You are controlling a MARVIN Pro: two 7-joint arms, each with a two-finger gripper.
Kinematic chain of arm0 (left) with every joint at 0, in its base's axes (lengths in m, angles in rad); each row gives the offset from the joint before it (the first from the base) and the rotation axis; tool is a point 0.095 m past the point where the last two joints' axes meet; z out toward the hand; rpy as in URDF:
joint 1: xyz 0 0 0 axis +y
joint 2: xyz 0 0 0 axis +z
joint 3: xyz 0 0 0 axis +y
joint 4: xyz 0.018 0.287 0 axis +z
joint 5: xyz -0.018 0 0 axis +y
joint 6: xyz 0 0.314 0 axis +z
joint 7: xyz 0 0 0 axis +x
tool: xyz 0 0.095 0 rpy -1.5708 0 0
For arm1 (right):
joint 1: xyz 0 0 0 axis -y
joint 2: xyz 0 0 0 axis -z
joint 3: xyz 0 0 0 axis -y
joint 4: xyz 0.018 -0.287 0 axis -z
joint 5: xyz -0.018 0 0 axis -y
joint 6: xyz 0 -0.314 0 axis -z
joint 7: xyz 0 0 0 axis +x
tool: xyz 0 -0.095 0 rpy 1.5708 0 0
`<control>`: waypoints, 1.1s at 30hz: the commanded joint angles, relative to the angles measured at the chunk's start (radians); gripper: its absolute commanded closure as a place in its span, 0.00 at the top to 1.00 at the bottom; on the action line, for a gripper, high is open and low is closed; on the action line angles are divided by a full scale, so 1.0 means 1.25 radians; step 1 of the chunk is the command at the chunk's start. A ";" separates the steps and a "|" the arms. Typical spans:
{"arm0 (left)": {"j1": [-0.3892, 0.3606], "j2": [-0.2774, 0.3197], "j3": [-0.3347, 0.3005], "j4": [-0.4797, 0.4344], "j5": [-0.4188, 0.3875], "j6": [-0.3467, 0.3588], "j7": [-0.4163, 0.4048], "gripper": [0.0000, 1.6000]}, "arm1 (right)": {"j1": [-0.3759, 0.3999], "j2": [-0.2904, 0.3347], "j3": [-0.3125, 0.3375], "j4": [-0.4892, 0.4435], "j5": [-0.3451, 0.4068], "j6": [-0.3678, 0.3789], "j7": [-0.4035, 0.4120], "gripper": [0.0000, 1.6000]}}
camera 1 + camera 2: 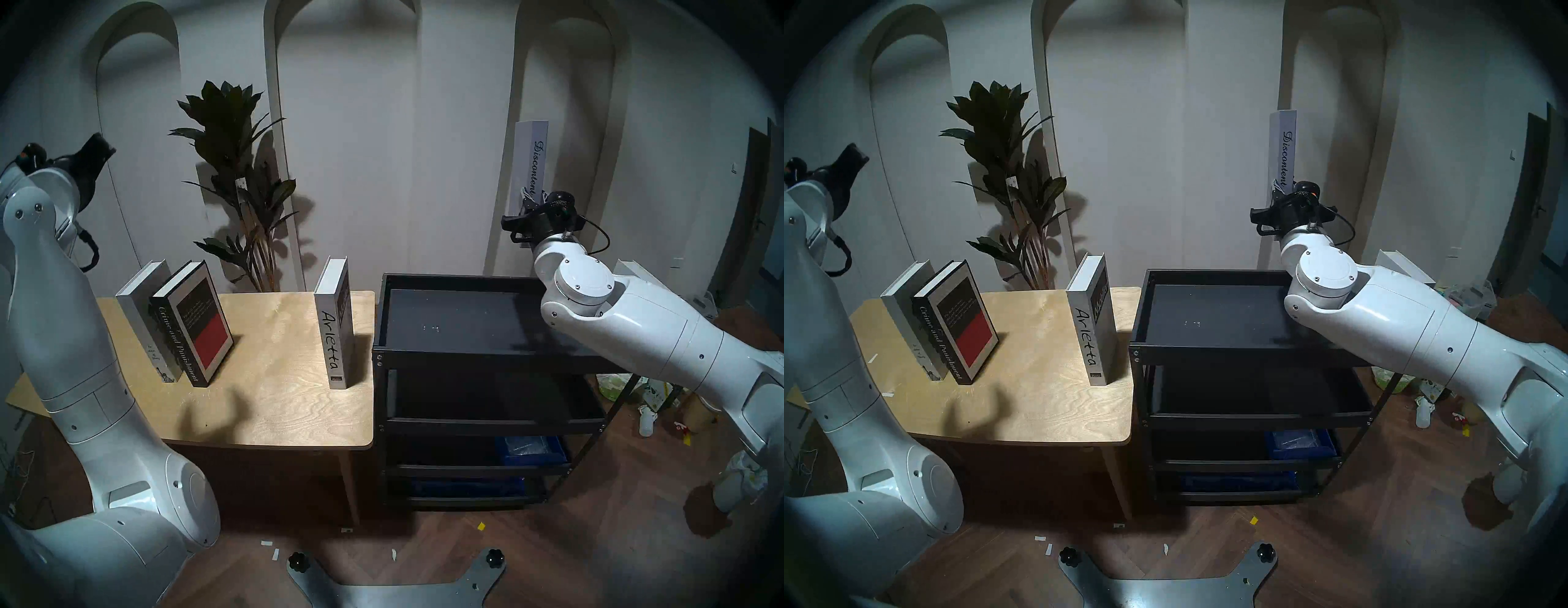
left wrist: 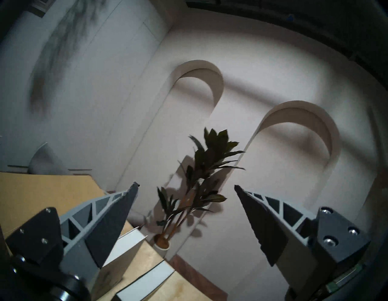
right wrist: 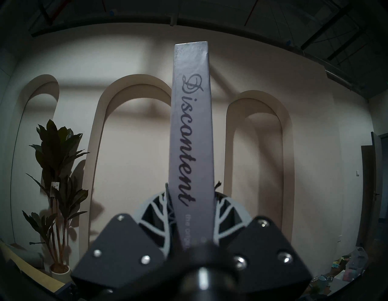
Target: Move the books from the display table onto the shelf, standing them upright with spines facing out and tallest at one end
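Note:
My right gripper [image 1: 526, 204] is shut on the lower end of the grey "Discontent" book [image 1: 530, 161]. It holds the book upright in the air above the back right of the black shelf [image 1: 466, 322], spine [image 3: 192, 126] towards the right wrist camera. The shelf's top tray holds one white book at its right end. Three books stand on the display table [image 1: 280, 382]: white "Arietta" [image 1: 335, 322] near its right edge, and black-and-red "Crime and Punishment" [image 1: 191, 327] leaning beside a pale grey book [image 1: 142, 314] at the left. My left gripper [image 2: 186, 187] is open and empty, raised high at the far left [image 1: 99, 148].
A tall potted plant [image 1: 242, 178] stands behind the table against the arched wall. Blue bins [image 1: 532, 450] sit on the shelf's lower tiers. Clutter [image 1: 653, 399] lies on the floor to the right of the shelf. A white book [image 1: 636, 271] shows behind my right arm.

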 commanded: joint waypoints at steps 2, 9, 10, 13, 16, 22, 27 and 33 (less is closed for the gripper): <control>0.069 0.024 -0.048 0.038 0.026 -0.010 -0.009 1.00 | -0.012 0.079 0.013 -0.018 0.028 -0.025 0.043 0.00; 0.124 0.035 -0.090 0.088 0.053 -0.021 -0.013 1.00 | -0.014 0.129 0.018 -0.041 0.049 -0.035 0.090 0.00; 0.131 0.037 -0.096 0.094 0.057 -0.023 -0.015 1.00 | -0.014 0.135 0.018 -0.045 0.052 -0.037 0.097 0.00; 0.143 0.046 -0.111 0.106 0.062 -0.033 -0.026 1.00 | -0.009 0.152 0.021 -0.062 0.055 -0.043 0.119 0.00; 0.147 0.059 -0.127 0.114 0.063 -0.044 -0.043 1.00 | -0.006 0.172 0.023 -0.084 0.058 -0.051 0.149 0.00; 0.171 0.070 -0.158 0.121 0.051 -0.052 -0.089 1.00 | -0.021 0.215 0.015 -0.129 0.070 -0.066 0.206 0.00; 0.204 0.064 -0.177 0.103 0.035 -0.046 -0.133 1.00 | -0.034 0.246 0.008 -0.147 0.086 -0.076 0.238 0.00; 0.245 0.061 -0.213 0.090 0.008 -0.041 -0.187 1.00 | -0.047 0.283 -0.003 -0.160 0.105 -0.087 0.275 0.00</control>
